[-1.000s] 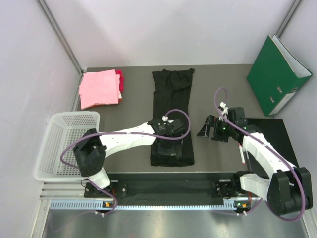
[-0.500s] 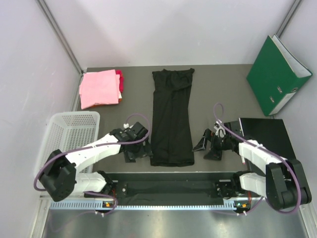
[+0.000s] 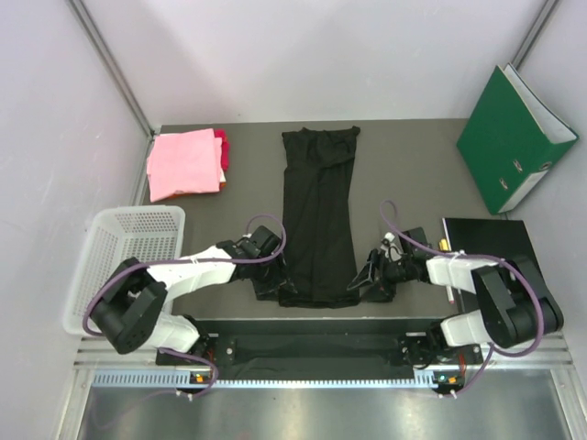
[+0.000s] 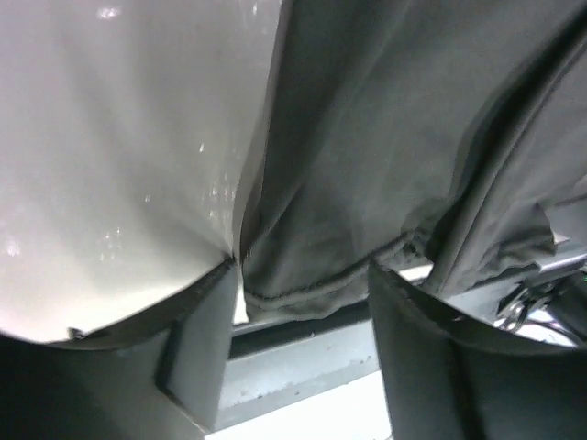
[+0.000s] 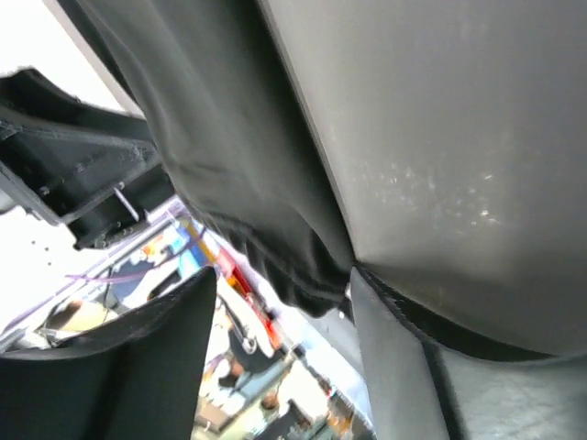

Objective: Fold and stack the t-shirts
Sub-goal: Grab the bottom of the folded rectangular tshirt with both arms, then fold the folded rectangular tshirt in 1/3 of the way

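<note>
A black t-shirt (image 3: 318,215) lies folded into a long strip down the middle of the table. My left gripper (image 3: 272,285) is open at its near left corner, the hem (image 4: 312,293) lying between the fingers. My right gripper (image 3: 359,282) is open at the near right corner, with the cloth edge (image 5: 275,247) between its fingers. A light pink t-shirt (image 3: 183,163) lies folded at the far left on top of a darker pink-red one (image 3: 221,151).
A white mesh basket (image 3: 119,266) stands at the left near edge. A green binder (image 3: 514,137) leans at the far right. A black pad (image 3: 491,243) lies at the right near side. The table's front rail runs just below both grippers.
Both grippers have come in from the sides and down to the near corners of the black t-shirt. The left arm had first drawn back off the shirt to the left.
</note>
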You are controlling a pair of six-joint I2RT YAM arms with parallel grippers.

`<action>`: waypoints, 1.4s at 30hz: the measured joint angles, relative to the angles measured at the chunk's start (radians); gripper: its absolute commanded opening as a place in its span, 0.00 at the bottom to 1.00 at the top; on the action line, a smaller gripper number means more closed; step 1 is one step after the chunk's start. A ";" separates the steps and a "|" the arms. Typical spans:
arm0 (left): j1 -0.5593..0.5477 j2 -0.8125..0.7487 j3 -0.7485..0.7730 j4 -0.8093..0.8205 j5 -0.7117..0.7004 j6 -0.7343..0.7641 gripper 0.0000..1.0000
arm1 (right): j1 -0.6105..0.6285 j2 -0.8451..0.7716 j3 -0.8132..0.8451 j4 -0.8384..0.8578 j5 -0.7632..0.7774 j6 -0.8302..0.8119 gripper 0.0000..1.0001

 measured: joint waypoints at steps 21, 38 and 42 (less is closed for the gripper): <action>0.002 0.070 0.128 -0.058 0.026 0.011 0.00 | 0.057 -0.122 0.089 -0.174 0.188 -0.033 0.00; 0.149 0.215 0.620 -0.289 -0.089 0.146 0.00 | 0.057 0.052 0.589 -0.278 0.330 -0.317 0.00; 0.208 0.353 0.745 -0.286 -0.084 0.206 0.00 | 0.057 0.194 0.727 -0.260 0.364 -0.359 0.00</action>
